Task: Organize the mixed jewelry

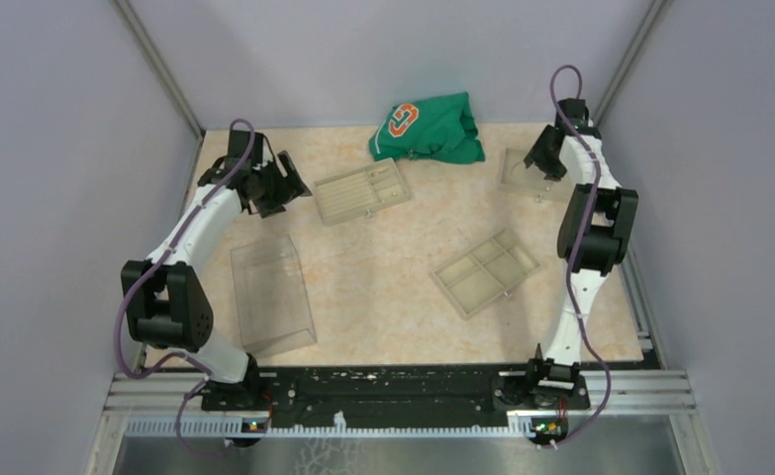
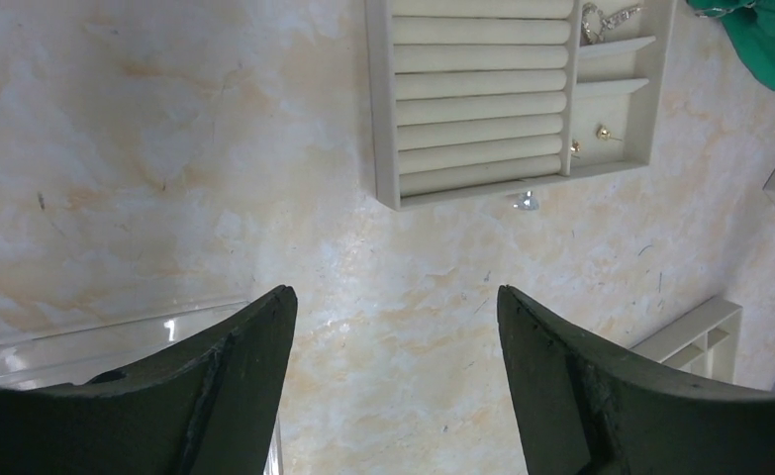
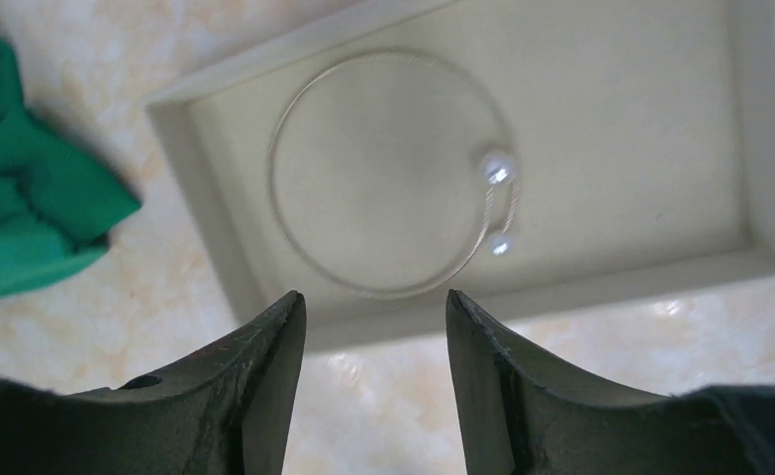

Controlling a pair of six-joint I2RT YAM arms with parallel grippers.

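Closest to the bases there's a clear plastic box [image 1: 272, 295] on the left and a beige four-compartment tray [image 1: 486, 272] on the right. Further out, the left gripper [image 2: 395, 297] hovers with its fingers spread and empty. Past it is a beige ring-roll tray [image 2: 381, 119] with tiny silvery pieces [image 2: 601, 132] in its side slots. Far right, the right gripper [image 3: 374, 297] is also spread and empty, over a shallow beige tray [image 3: 640, 129] with the thin silvery wire hoop [image 3: 496, 170] lying in it.

The marbled tabletop [image 1: 393, 297] is cream with peach-orange veining. The crumpled green fabric cloth [image 1: 433, 129] carries an orange-and-white emblem. Right of the cloth, the thin silvery wire hoop [image 3: 496, 170], tipped with two pearl-white beads, lies in a plain pale-beige rectangular tray [image 3: 640, 129]. The ribbed compartmented tray [image 2: 384, 119] left of the cloth is cream.
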